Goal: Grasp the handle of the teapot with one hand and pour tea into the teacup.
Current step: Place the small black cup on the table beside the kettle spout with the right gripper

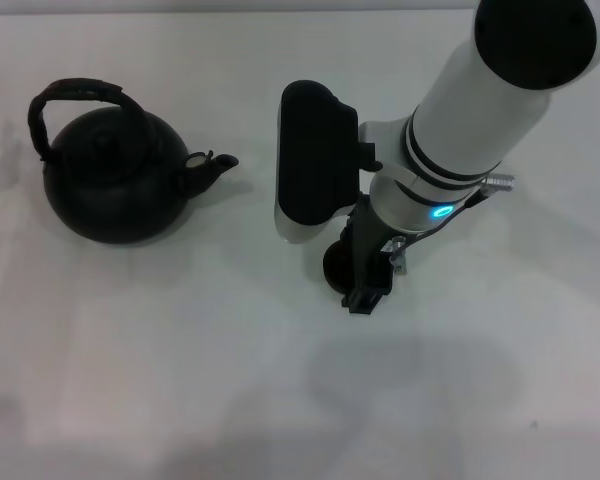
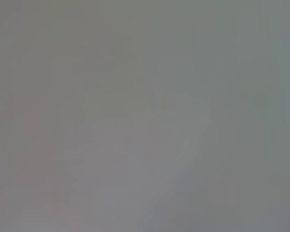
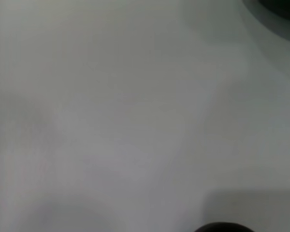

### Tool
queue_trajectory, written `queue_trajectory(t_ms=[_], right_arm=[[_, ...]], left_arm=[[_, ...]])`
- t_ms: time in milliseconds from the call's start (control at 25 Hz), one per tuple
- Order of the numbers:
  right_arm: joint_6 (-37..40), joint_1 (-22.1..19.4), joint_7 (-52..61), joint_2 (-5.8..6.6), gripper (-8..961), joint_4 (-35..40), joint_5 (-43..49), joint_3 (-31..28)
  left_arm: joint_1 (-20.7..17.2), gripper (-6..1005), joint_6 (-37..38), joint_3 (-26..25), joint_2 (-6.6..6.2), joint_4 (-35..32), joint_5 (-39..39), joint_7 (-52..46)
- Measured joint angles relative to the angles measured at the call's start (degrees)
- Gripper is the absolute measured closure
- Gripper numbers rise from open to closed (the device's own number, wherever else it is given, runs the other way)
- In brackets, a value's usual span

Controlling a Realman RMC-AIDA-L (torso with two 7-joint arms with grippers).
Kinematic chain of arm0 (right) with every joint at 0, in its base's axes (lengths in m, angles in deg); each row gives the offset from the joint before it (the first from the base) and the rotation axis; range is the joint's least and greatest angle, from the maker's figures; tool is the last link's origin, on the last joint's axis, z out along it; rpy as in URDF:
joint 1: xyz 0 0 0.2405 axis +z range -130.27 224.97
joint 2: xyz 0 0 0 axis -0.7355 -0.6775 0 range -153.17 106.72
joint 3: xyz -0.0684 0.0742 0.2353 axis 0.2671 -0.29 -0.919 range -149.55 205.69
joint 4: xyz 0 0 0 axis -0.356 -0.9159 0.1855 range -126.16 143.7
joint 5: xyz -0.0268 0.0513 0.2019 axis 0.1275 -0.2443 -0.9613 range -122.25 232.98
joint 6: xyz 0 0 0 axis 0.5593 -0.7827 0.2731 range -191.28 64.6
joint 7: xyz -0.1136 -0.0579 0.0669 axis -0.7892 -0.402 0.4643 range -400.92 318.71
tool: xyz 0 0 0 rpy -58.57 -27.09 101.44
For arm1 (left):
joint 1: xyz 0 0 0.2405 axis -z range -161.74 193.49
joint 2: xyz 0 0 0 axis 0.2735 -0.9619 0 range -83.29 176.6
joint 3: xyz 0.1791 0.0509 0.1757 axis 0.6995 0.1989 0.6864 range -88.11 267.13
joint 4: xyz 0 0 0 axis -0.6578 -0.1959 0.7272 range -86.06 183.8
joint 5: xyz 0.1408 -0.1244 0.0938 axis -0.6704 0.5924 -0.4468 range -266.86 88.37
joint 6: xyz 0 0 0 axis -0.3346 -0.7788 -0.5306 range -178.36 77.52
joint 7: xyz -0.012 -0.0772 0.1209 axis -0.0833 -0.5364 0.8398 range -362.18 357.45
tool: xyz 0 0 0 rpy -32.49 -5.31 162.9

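The matte-black teapot [image 1: 115, 185] stands on the white table at the left in the head view. Its arched wrapped handle [image 1: 75, 95] is up and its short spout [image 1: 215, 165] points right. My right gripper [image 1: 363, 283] reaches down at the table's middle, to the right of the spout. The small dark teacup [image 1: 335, 265] shows partly at the gripper's left side, touching or very close to it. In the right wrist view a dark rim of the teacup [image 3: 222, 227] shows at one edge and part of the teapot [image 3: 280, 7] in a corner. My left gripper is out of view.
The white table [image 1: 180, 380] spreads around both things. My right arm's white forearm and black wrist housing [image 1: 315, 165] reach in from the back right. The left wrist view shows only a blank grey surface [image 2: 145, 116].
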Motion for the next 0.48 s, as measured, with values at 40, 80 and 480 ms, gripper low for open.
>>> queue_trajectory(t_ms=[40,80,480], right_arm=[[0.0,0.0,0.0,0.0,165,0.0,0.0,0.0],[-0.1,-0.1,0.0,0.0,163,0.0,0.0,-0.1],[1.2,-2.2,-0.7,0.0,93,3.3,-1.3,-0.9]], left_arm=[[-0.1,399,0.0,0.0,0.02,0.0,-0.1,0.0],[-0.2,399,0.1,0.0,0.04,0.0,-0.1,0.0],[-0.6,399,0.4,0.0,0.15,-0.3,-0.2,0.0]])
